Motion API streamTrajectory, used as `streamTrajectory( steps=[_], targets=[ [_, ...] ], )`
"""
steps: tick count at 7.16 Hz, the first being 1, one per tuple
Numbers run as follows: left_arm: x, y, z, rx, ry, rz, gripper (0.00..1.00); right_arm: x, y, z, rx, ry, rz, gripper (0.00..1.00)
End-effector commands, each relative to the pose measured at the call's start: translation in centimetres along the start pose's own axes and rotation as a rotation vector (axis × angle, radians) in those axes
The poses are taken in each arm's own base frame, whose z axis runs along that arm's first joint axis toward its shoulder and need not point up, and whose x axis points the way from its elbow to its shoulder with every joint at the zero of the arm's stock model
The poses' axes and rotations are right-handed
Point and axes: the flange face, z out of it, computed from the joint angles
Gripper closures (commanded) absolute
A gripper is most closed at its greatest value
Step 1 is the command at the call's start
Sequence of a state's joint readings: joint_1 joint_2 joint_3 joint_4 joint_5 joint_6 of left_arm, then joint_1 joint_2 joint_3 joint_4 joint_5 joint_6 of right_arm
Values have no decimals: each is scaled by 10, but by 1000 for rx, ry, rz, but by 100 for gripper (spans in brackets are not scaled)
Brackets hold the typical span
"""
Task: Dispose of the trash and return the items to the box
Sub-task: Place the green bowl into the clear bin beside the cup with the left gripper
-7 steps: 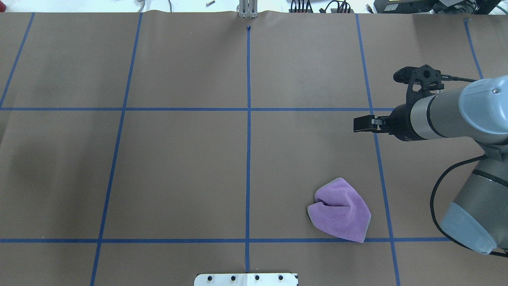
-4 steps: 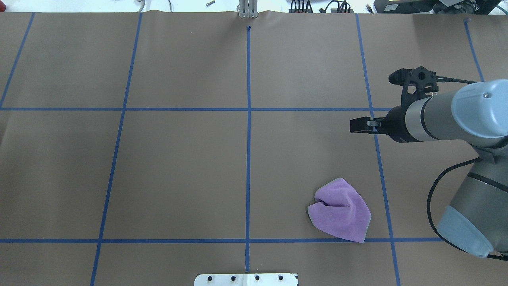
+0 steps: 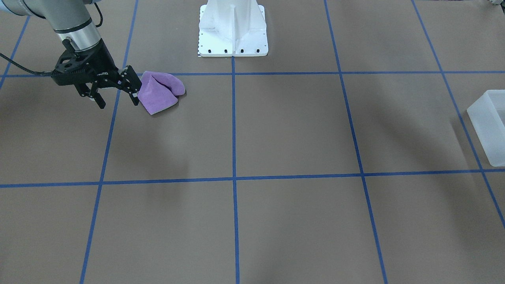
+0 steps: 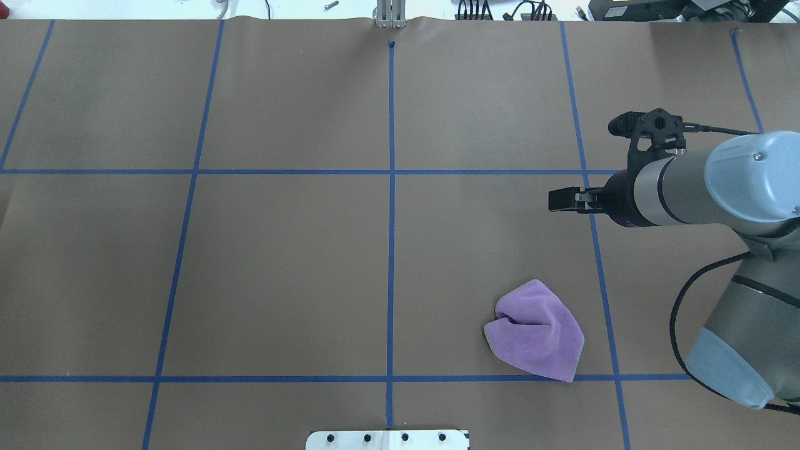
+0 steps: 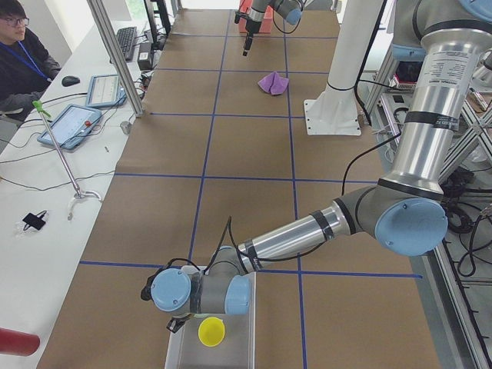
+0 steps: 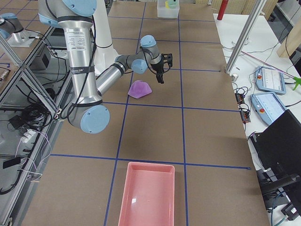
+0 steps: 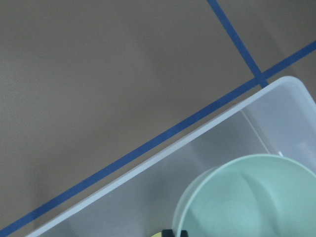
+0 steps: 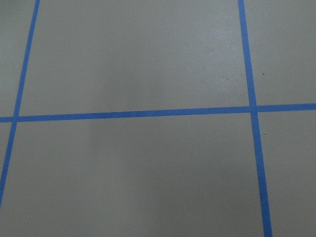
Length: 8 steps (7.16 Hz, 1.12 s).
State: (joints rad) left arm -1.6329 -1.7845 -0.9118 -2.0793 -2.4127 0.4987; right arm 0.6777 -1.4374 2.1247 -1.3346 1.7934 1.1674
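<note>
The right gripper (image 3: 118,103) is held above the table near the purple cloth (image 3: 161,92), fingers spread wide and empty. The box (image 3: 489,130) is set at the table's left end; the left gripper (image 5: 178,323) is held above it, nearly closed.

Bright, even overhead light; soft broad shadows on the table (image 3: 276,130); mostly sharp

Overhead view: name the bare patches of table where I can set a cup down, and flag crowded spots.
Bare: everything left of the centre tape line, and most of the far row. Crowded: the middle-row cell right of that line, where the purple cloth lies and the right tool hangs open nearby.
</note>
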Motion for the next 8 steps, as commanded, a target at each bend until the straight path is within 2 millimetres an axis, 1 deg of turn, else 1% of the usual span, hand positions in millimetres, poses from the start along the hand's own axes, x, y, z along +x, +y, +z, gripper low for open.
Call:
streamTrajectory(
  steps=[1, 2, 3, 4, 5, 6, 7, 8],
  targets=[
    [14, -2, 33, 18, -2, -10, 100, 0, 0, 0, -1, 0, -1, 0],
    [16, -1, 39, 20, 0, -13, 100, 0, 0, 0, 1, 1, -1, 0],
    [16, 4, 48, 5, 6, -16, 100, 0, 0, 0, 2, 1, -1, 0],
    [16, 7, 51, 6, 6, -13, 89, -1, 1, 1, 4, 2, -2, 0],
    [16, 6, 51, 7, 6, -8, 32, 0, 1, 2, 3, 4, -2, 0],
    [17, 5, 50, 18, -1, 5, 3, -1, 2, 2, 1, 3, -4, 0],
    [18, 1, 47, 27, -5, 15, 3, -2, 2, 1, 2, 0, -5, 0],
    [22, -16, 39, 42, -4, 29, 3, -4, 3, 1, 2, -2, 3, 0]
  ],
)
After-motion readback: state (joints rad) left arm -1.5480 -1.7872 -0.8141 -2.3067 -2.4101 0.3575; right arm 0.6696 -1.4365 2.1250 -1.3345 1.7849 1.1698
